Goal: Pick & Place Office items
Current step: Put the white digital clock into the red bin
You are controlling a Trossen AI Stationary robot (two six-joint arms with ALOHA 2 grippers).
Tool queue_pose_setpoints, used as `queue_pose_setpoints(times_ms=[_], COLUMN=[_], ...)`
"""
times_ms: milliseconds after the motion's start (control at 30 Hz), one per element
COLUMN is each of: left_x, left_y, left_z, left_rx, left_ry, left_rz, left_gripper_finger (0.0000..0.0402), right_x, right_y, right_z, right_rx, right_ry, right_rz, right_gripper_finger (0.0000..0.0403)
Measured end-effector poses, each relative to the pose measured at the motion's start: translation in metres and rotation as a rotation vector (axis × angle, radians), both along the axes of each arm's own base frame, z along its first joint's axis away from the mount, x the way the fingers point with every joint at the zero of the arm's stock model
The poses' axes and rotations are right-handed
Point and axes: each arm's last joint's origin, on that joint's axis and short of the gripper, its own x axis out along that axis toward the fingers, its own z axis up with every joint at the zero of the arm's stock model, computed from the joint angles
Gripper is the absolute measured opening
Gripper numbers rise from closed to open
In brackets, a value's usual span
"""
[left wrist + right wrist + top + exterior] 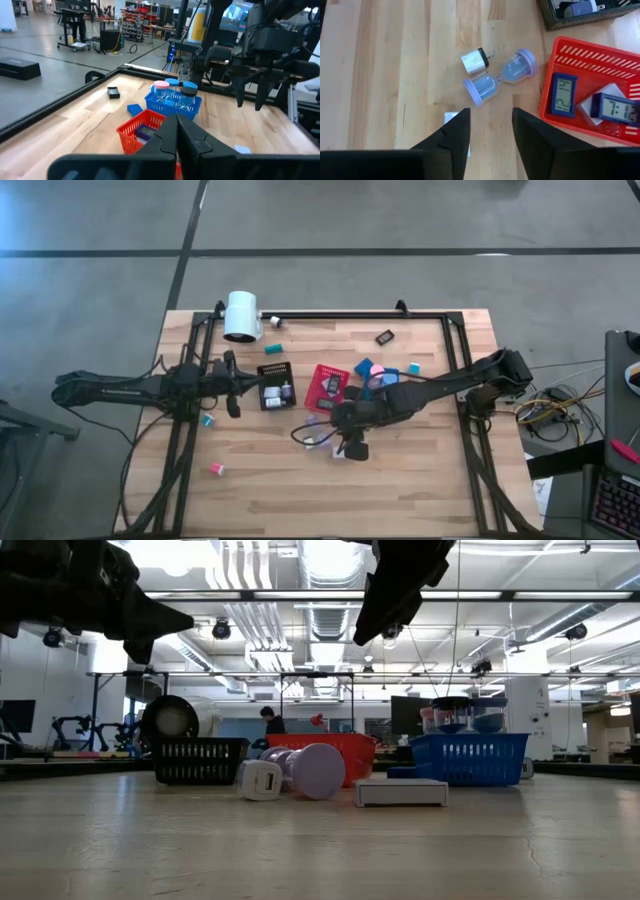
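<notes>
Right tool (pixel 490 135) open over small white box

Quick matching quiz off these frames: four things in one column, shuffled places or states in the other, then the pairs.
Things:
1. lavender hourglass
2. digital clocks
3. pink-capped item
4. left claw

Places or states:
a. shut, nothing held
b. in the red tray
c. lying on its side on the bare wood
d. standing in the blue tray

Pairs: 1-c, 2-b, 3-d, 4-a
</notes>
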Motion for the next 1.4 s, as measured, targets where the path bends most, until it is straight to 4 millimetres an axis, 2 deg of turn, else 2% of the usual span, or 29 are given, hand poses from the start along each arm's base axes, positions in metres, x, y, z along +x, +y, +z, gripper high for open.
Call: queue_pose_setpoints(times_ms=[200, 333, 533, 767, 1000, 1400], left_x=[0.000, 0.000, -0.001, -0.001, -0.001, -0.001], left_y=[0.000, 0.001, 0.001, 0.001, 0.001, 0.000], left_z=[0.005, 0.002, -0.003, -0.005, -0.005, -0.005], left_rx=[0.033, 0.083, 0.113, 0.107, 0.088, 0.089], left_ry=[-0.003, 0.020, 0.070, 0.089, 0.087, 0.087], left_rz=[0.013, 0.034, 0.028, 0.012, 0.011, 0.011], left_gripper_finger=[0.0005, 0.0005, 0.0005, 0.0005, 0.0005, 0.0005], right_x=[0.003, 0.007, 0.010, 0.012, 0.012, 0.020], right_y=[0.001, 0.002, 0.003, 0.013, 0.030, 0.035], right_z=[-0.009, -0.020, -0.025, -0.041, -0.066, -0.116], right_rx=[-0.005, -0.009, -0.001, 0.080, 0.064, 0.012], right_ry=[0.022, 0.054, 0.064, 0.130, 0.226, 0.348], right_rz=[-0.021, -0.019, -0.023, -0.010, 0.007, 0.036], right_gripper_finger=[0.0168, 0.0192, 0.0232, 0.0270, 0.0281, 0.0275])
